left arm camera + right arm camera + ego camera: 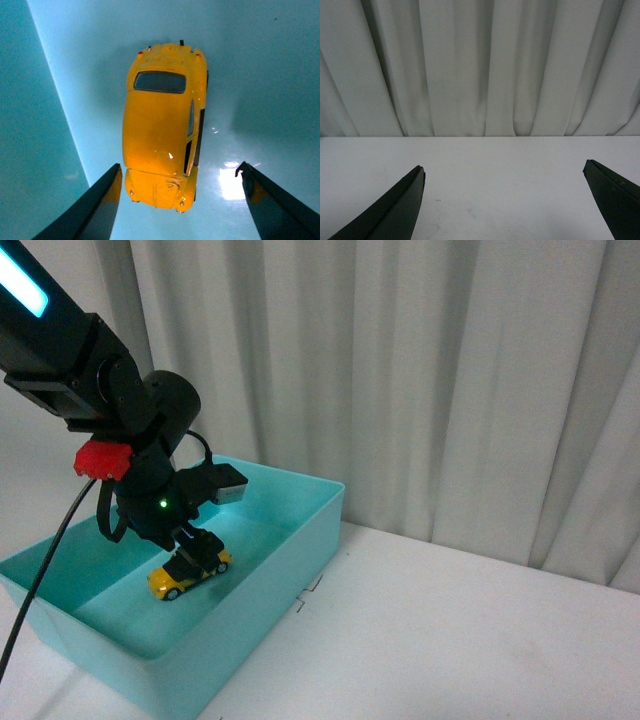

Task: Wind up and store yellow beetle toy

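Inside a turquoise bin (300, 532), the yellow beetle toy (186, 577) sits under the left gripper (179, 169).
The toy stands on its wheels on the bin's floor, roughly mid-bin. The left gripper's fingers (102, 202) are spread wide to either side of one end of the car and grip nothing; one is just beside the bodywork, the other clearly apart. The right gripper (503, 165), seen only in its wrist view, is spread even wider and empty above the white table (460, 640), facing a pale curtain (400, 370).

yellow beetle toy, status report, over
Left gripper open, hovering over yellow beetle toy. Toy upright on teal bin floor. Right gripper open over table. Nothing in the way.
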You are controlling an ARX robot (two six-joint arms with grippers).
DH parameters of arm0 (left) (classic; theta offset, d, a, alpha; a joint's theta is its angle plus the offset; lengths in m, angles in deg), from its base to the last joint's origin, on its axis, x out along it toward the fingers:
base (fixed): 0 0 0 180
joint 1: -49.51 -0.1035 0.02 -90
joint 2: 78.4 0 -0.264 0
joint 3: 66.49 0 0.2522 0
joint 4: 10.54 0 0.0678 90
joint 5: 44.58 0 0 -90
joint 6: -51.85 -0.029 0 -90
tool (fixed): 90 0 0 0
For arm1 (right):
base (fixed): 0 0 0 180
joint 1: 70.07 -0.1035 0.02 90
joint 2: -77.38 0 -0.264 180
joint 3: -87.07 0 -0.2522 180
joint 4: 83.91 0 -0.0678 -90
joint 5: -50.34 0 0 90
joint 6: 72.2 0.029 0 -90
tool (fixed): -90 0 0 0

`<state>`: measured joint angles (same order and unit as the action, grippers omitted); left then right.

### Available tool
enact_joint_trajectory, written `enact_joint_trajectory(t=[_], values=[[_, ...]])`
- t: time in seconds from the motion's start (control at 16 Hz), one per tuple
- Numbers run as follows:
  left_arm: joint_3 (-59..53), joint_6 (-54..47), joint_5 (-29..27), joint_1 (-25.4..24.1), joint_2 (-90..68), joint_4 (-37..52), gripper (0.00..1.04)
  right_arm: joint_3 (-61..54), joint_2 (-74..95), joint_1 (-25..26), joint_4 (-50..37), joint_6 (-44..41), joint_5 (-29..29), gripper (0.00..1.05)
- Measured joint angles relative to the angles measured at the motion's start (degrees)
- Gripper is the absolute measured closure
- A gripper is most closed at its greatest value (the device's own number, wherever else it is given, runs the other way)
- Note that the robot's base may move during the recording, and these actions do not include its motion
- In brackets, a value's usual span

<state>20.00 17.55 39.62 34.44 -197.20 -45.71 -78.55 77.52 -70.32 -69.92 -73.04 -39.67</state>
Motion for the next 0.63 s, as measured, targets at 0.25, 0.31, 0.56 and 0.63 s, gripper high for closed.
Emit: enact_joint_trajectory(t=[0.25,0.31,0.56,0.63], values=[[0.2,0.9,8.2,-1.3,3.8,3.1,0.08,0.0,0.0,0.0,0.0,0.0,0.0,0.07],[0.2,0.8,11.1,-2.1,7.6,3.4,0.07,0.0,0.0,0.0,0.0,0.0,0.0,0.07],[-4.2,-0.7,21.6,-4.3,22.6,2.0,0.07,0.0,0.0,0.0,0.0,0.0,0.0,0.07],[-7.4,0.7,24.6,-4.7,26.5,7.7,0.09,0.0,0.0,0.0,0.0,0.0,0.0,0.07]])
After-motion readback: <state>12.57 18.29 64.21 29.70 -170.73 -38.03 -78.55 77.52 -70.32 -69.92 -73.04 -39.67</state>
